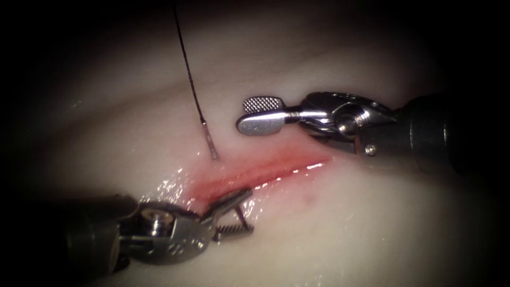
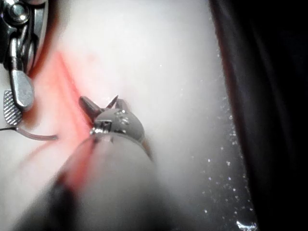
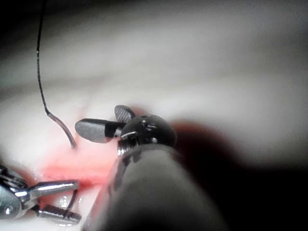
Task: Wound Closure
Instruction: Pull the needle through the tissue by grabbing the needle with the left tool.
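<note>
The endoscope view is being lit at its centre, and the edges are being swallowed by a dark vignette. Glare is being thrown off the wet cut (image 1: 255,178) and off the right tool (image 1: 260,114). A soft shadow is being cast on the tissue (image 1: 372,223) beneath the left tool (image 1: 236,212). In both wrist views the near shafts are being rendered out of focus, and the pale tissue is being washed out by strong light.

My tool (image 2: 100,107) sits with jaws parted beside the red cut (image 2: 67,86) in the tissue (image 2: 159,62), a needle tip (image 2: 113,100) between them (the other arm's tool (image 2: 17,98) nearby).
</note>
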Controlling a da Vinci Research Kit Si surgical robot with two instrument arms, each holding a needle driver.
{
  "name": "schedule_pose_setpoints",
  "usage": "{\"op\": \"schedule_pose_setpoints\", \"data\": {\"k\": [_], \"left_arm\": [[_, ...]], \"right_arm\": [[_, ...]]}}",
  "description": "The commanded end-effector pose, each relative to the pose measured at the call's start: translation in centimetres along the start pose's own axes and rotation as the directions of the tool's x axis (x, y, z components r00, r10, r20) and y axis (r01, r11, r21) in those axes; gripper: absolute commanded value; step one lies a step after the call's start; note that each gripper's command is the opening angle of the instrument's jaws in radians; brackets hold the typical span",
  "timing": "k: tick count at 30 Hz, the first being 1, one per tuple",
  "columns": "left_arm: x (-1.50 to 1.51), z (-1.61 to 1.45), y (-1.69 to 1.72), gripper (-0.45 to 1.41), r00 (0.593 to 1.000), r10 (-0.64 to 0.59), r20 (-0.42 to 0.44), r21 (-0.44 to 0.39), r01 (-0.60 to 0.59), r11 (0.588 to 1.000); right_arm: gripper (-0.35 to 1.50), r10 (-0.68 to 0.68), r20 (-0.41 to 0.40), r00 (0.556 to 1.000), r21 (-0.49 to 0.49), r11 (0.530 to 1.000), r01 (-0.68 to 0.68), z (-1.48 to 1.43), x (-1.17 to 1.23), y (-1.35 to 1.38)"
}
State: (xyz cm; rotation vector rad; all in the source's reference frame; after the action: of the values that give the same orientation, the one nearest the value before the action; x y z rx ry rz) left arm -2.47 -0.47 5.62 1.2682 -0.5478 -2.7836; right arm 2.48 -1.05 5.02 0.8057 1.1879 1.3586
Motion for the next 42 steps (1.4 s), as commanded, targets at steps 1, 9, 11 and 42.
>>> {"op": "schedule_pose_setpoints", "data": {"k": [1, 9, 11, 42], "left_arm": [[-0.05, 0.07, 0.04, -0.03, 1.000, 0.000, -0.007, -0.001, 0.000, 1.000], [-0.07, 0.02, 0.07, -0.45, 0.990, -0.112, -0.080, -0.043, 0.109, 0.993], [-0.06, -0.01, 0.09, -0.45, 0.987, -0.123, -0.104, -0.071, 0.116, 0.991], [0.60, -0.55, -0.23, -0.45, 0.006, -0.994, -0.110, -0.643, 0.762, 0.076]], "right_arm": [[0.64, -0.001, -0.004, 1.000, 0.002, 1.000, 0.001, 0.06, -0.02, 0.01], [0.64, 0.004, -0.042, 0.999, 0.005, 1.000, -0.004, 0.01, -0.02, 0.02], [0.63, 0.005, -0.049, 0.999, -0.002, 1.000, -0.005, -0.01, -0.02, 0.02], [0.16, -0.206, -0.036, 0.978, 0.042, 0.977, 0.208, -0.06, -0.33, 0.13]]}}
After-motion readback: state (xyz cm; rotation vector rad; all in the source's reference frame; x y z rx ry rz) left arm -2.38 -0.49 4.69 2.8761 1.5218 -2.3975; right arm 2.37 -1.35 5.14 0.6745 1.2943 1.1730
